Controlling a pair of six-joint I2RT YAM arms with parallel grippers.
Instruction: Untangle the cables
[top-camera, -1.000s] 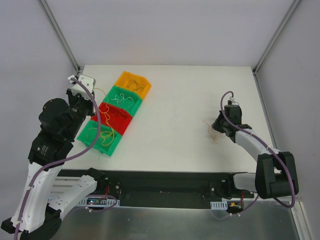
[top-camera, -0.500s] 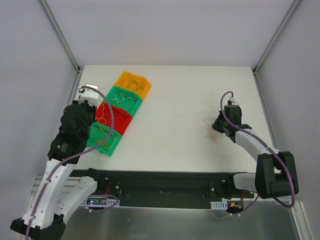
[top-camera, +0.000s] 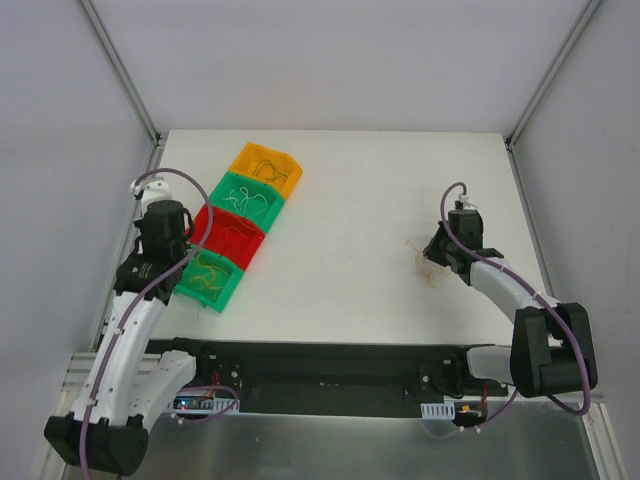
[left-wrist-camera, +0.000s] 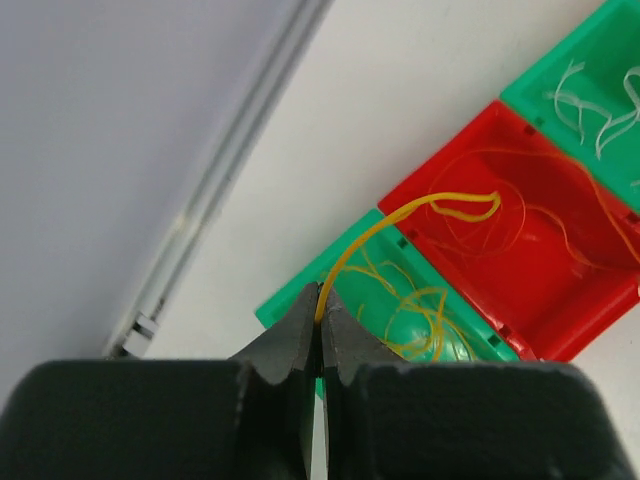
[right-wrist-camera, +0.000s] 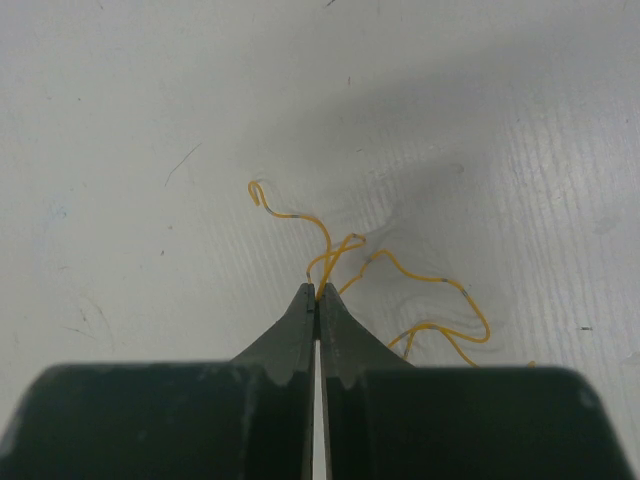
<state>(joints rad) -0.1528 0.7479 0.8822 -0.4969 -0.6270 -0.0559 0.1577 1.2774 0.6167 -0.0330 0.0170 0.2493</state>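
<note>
My left gripper (left-wrist-camera: 320, 300) is shut on one thin orange-yellow cable (left-wrist-camera: 432, 200), which arcs up from the fingertips and over the red bin (left-wrist-camera: 560, 300). In the top view that gripper (top-camera: 182, 263) hangs at the left corner of the near green bin (top-camera: 205, 278), which holds several loose yellow strands. My right gripper (right-wrist-camera: 317, 292) is shut on a small clump of curly yellow cables (right-wrist-camera: 350, 240) lying on the white table. In the top view this clump (top-camera: 428, 268) lies at the table's right side, just in front of the right gripper (top-camera: 434, 252).
Several bins stand in a diagonal row at the left: orange (top-camera: 266, 168), green (top-camera: 246, 198), red (top-camera: 226, 232) and the near green one, each with thin wires inside. The table's left edge and a metal frame rail (left-wrist-camera: 215, 180) run close beside the left gripper.
The left arm has moved a little toward the table's near edge and come down to the near green bin. The right arm and its clump have not moved.
</note>
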